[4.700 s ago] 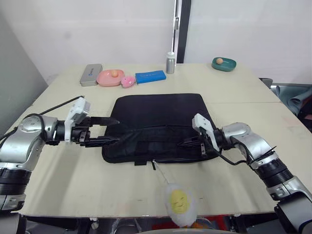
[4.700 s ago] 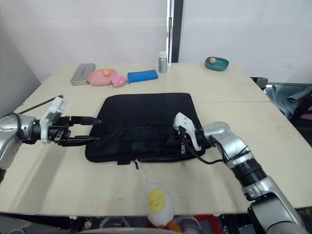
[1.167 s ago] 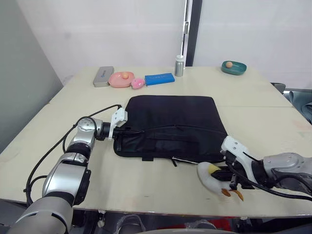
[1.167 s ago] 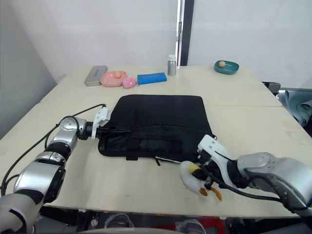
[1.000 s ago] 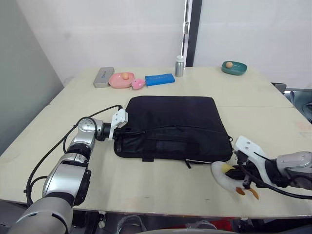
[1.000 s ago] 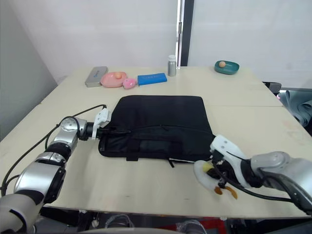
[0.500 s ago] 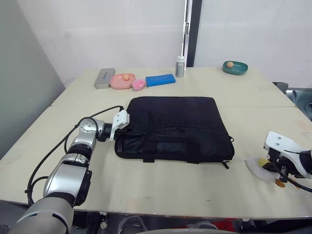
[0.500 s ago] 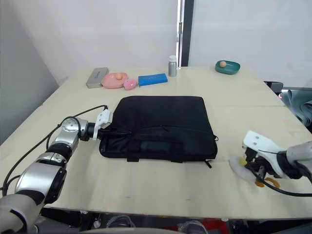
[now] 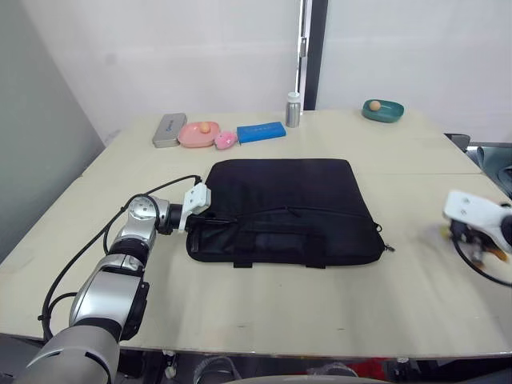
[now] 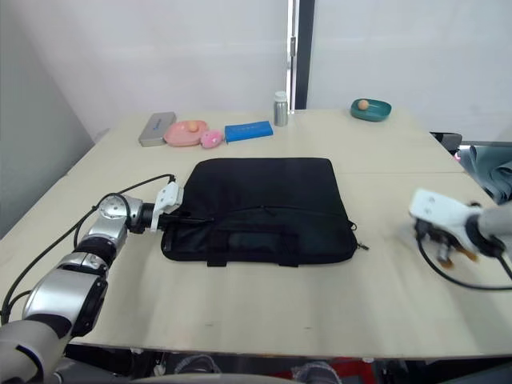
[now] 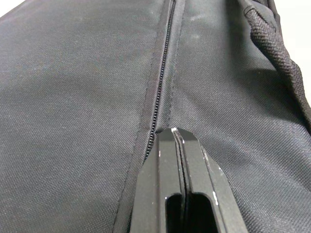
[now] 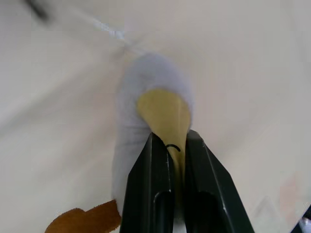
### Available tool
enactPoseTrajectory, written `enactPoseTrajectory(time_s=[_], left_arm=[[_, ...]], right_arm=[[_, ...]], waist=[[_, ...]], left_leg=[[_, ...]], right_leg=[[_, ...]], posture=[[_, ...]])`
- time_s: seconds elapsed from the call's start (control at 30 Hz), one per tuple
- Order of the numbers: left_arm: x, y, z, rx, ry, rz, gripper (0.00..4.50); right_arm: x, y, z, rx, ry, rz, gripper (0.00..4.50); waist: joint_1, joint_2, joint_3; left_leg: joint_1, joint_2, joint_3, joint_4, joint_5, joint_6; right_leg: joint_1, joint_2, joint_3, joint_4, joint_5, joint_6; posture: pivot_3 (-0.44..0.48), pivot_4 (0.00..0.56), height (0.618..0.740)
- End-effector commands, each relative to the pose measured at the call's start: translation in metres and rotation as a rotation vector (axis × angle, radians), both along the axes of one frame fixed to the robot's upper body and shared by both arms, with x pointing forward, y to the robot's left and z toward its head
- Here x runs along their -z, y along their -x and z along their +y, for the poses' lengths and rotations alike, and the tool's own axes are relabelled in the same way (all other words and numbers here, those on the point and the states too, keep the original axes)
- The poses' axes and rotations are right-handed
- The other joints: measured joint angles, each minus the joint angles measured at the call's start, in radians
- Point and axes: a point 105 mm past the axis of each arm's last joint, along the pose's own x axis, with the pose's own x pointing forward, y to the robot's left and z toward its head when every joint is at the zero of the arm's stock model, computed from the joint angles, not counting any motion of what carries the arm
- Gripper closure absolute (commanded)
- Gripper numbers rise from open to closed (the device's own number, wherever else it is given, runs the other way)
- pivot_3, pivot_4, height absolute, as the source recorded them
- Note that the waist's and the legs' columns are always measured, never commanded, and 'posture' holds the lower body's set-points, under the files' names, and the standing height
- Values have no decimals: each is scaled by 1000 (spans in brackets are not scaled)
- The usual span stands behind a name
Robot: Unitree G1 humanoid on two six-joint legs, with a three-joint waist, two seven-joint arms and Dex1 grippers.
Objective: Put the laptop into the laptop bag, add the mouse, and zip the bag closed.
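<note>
Pulling your right claw (image 12: 170, 141), clamped on the egg plush (image 12: 163, 111), could drag the bag (image 9: 284, 208) unless the left claw (image 11: 177, 133), pinching its fabric, holds.

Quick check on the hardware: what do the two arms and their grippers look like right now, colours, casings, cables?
The left arm is silver-grey metal with rounded joint housings and a loose black cable looping along it. The left gripper has a white wrist casing and two flat, tapering black fingers. The right gripper has the same white casing, a black cable loop beneath it, and matching black fingers.
</note>
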Motion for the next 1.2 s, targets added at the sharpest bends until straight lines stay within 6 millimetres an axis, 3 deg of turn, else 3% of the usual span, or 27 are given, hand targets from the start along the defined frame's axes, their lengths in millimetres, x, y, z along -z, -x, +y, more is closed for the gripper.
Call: enactPoseTrajectory(time_s=[0.03,0.2,0.33,0.5,0.83,1.07,1.2], left_arm=[[61,36,-3,84,-155,246,4500],[57,33,-7,95,-146,236,4500],[57,34,-8,106,-142,237,4500],[59,40,-6,123,-142,250,4500],[61,42,-9,139,-139,259,4500],[61,42,-8,132,-137,259,4500],[54,36,-7,109,-112,242,4500]], right_arm=[[-5,-25,28,-37,-20,-94,4480],[1,-47,52,-48,-20,-137,4480],[-1,-63,35,58,37,-192,4480],[0,-64,14,126,94,-181,4480],[-17,-99,43,113,22,-341,4480],[10,-84,49,88,-36,-194,4480],[27,-60,53,119,-203,-18,3088]], waist=[[2,0,0],[13,1,0],[10,1,0],[9,1,0],[4,2,0],[4,2,0],[4,2,0]], left_leg=[[0,0,0,0,0,0],[-2,0,2,-1,0,0],[-1,0,3,-2,0,1],[-1,0,3,-3,0,0],[-1,0,4,-4,0,0],[-1,0,4,-5,0,0],[-1,0,4,-6,0,1]], right_leg=[[0,0,0,0,1,-1],[1,-2,-1,-2,3,-6],[2,-2,-1,-3,3,-6],[2,-2,-1,-4,3,-6],[2,-2,-1,-5,3,-6],[3,-2,-2,-6,3,-6],[3,-2,-2,-7,3,-6]], posture=[[0,150,740],[0,150,740],[0,150,740],[0,150,740],[0,150,740],[0,150,740],[0,150,740]])
